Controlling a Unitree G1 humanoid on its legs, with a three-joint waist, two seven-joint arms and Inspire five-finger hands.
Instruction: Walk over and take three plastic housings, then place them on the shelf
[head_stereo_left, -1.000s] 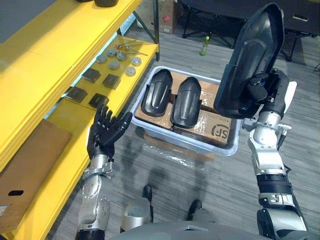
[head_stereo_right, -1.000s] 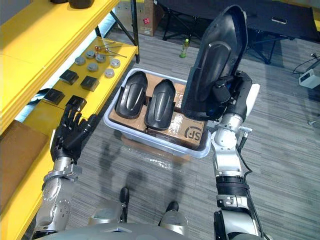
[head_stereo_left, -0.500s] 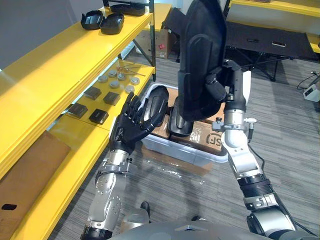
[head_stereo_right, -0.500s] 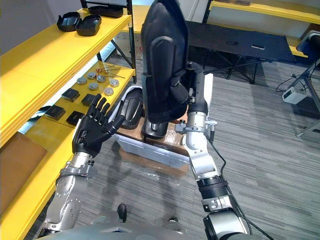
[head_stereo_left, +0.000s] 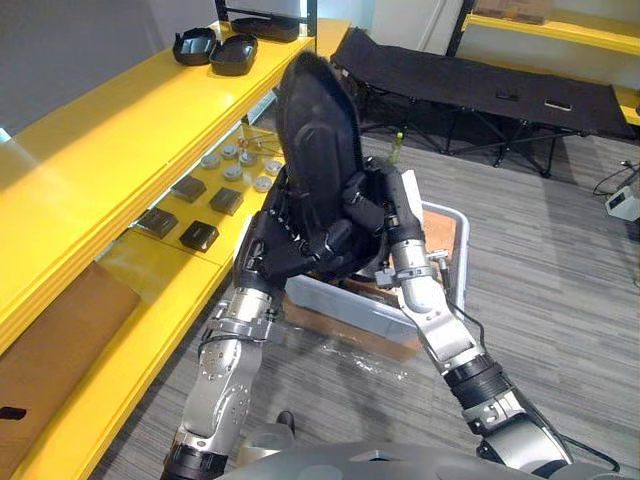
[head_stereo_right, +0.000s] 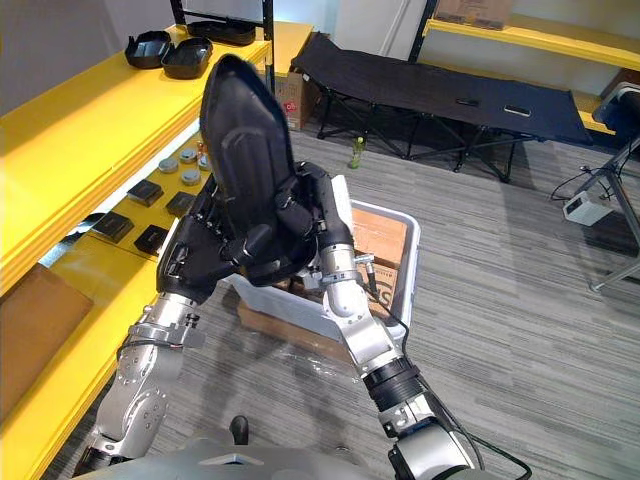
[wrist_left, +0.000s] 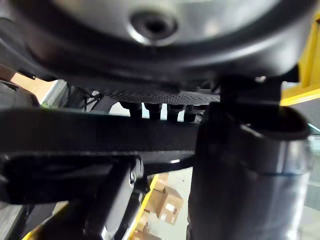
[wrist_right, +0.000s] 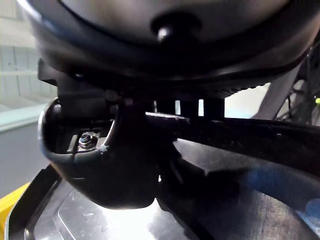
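Holding one plastic housing (head_stereo_left: 318, 130) upright over the bin (head_stereo_left: 345, 300) beside the yellow shelf (head_stereo_left: 90, 150), left robot hand (head_stereo_left: 272, 250) open against it and right robot hand (head_stereo_left: 365, 215) curled round it, not shelved yet.

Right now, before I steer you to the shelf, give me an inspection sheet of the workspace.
Surface: long yellow shelf on the robot's left; three black housings lie on its top level.
Job's things: large black plastic housing, held upright in the right hand; grey plastic bin behind it on the floor.
Clutter: grey round discs and dark square blocks on the lower level; brown cardboard sheet nearer.
Hands: left hand is open against the housing and right hand clasps it.
Cables: dark cable on the floor by a white box.
Surroundings: black folding cot; green bottle on the floor.
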